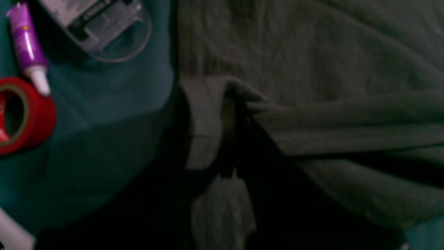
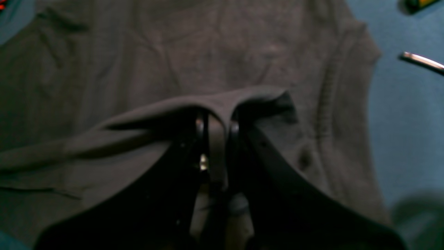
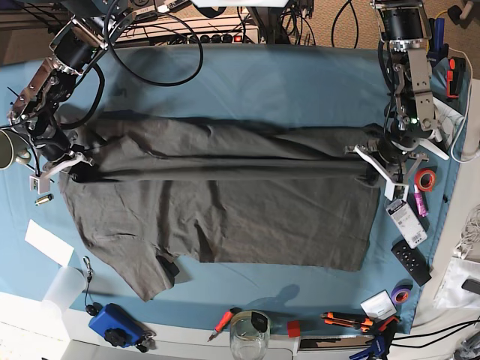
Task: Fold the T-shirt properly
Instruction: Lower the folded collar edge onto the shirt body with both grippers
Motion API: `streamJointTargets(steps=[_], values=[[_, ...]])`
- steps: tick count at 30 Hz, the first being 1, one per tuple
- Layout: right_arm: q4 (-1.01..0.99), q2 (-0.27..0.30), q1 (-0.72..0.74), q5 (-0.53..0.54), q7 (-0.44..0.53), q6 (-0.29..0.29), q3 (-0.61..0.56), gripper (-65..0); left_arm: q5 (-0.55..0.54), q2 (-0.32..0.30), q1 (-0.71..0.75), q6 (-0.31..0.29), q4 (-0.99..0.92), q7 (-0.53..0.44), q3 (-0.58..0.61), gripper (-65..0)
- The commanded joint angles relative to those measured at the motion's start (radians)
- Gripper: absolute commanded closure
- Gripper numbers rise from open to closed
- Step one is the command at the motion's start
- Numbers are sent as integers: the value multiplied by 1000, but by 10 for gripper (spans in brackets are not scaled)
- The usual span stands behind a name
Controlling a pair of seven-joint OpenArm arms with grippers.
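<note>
The dark charcoal T-shirt (image 3: 225, 217) lies spread across the teal table cloth (image 3: 285, 82), its far part raised into a taut fold running left to right. My left gripper (image 3: 373, 174), on the right of the base view, is shut on that fold's right end; its wrist view shows the gripper (image 1: 229, 116) pinching bunched shirt fabric (image 1: 312, 52). My right gripper (image 3: 77, 171), on the left, is shut on the fold's left end; its wrist view shows the gripper (image 2: 216, 130) clamping a ridge of the shirt (image 2: 173, 52). One sleeve (image 3: 154, 274) lies at the front left.
A red tape roll (image 3: 426, 180), a purple tube (image 3: 418, 200), a white device (image 3: 406, 217) and a black remote (image 3: 411, 262) lie by the left gripper. A mug (image 3: 7, 154) stands at the left edge. A glass (image 3: 249, 337), a blue box (image 3: 116, 326) and tools (image 3: 352, 321) line the front.
</note>
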Motion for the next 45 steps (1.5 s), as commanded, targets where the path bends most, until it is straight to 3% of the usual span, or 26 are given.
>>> streamJointTargets(steps=[1,24,28,34,38,42,45], values=[[15,23,19,7,42,2,4,0,5,-11,-28,6,16,-24,-7,0],[13,23,56,-58,95,-10,3,0,-18,-11,-69,2,-24,-58,-6,0],[13,23,56,-58,95,3,3,-150,-18,-11,-68,2,-24,-62,-7,-2],[13,28,56,-47,81,3,3,-166,-17,-11,-68,2,-24,-62,-7,-155],[13,62,58,-1,39,3,3,-189,-17,-11,-69,2,-24,-62,-7,-222],[13,108,59,23,19,3,6,-190,-16,-12,-69,2,-22,-56,-7,-247],[14,140,59,114,-35,2,6,-190,-14,-11,-69,2,2,-31,-8,-247]])
